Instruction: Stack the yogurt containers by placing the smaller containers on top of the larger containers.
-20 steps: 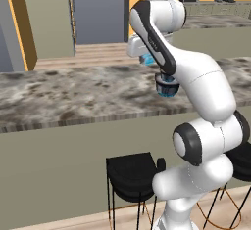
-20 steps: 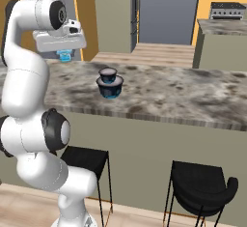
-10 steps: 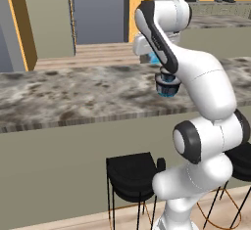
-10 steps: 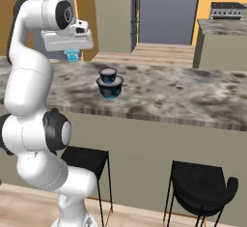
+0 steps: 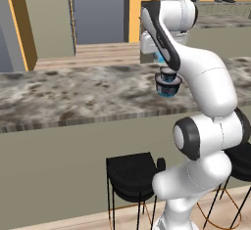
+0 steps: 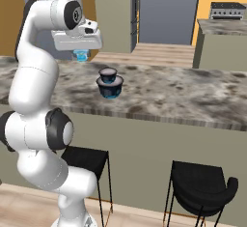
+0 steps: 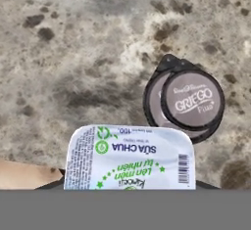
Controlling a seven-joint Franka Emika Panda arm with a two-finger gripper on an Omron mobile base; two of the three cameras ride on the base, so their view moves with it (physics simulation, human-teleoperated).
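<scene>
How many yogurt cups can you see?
3. The tiny light-blue cup is held in the tool, up in the air above the counter. Two dark round cups stand stacked on the counter. None seem hidden.

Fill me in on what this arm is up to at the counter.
The gripper holds the small light-blue yogurt cup in the air above the stone counter. The dark round yogurt cup stands on the counter off to one side, apart from the small cup. Another dark cup is stacked on it.
</scene>
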